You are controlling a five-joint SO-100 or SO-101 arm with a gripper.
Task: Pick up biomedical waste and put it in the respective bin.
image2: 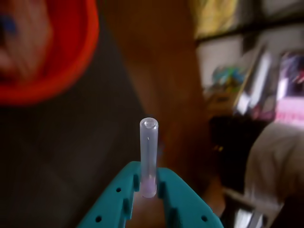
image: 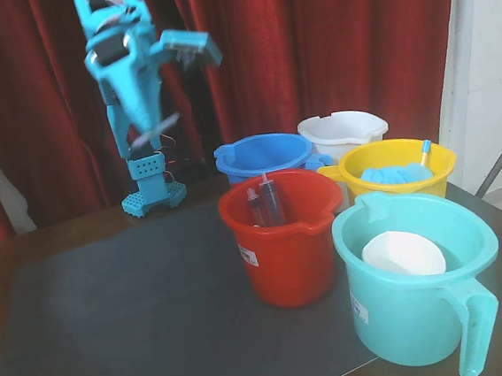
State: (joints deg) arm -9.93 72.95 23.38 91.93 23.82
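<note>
My teal gripper [image: 149,131] is raised high above the table at the back left in the fixed view, shut on the biomedical waste [image: 162,127], a thin translucent purplish stick that juts out sideways from its tip. In the wrist view the stick [image2: 148,154] stands clamped between the teal fingers [image2: 123,199], with the gripper [image2: 148,190] shut on its lower end. The white bin [image: 343,131] with a rim spout stands at the back right, behind the yellow bucket, well to the right of the gripper.
A blue bucket [image: 263,154], a yellow bucket [image: 398,167] with blue items, a red bucket [image: 282,234] holding syringes and a teal jug [image: 418,283] holding a white bowl crowd the right side. A dark mat [image: 120,307] covers the table. Red curtains hang behind.
</note>
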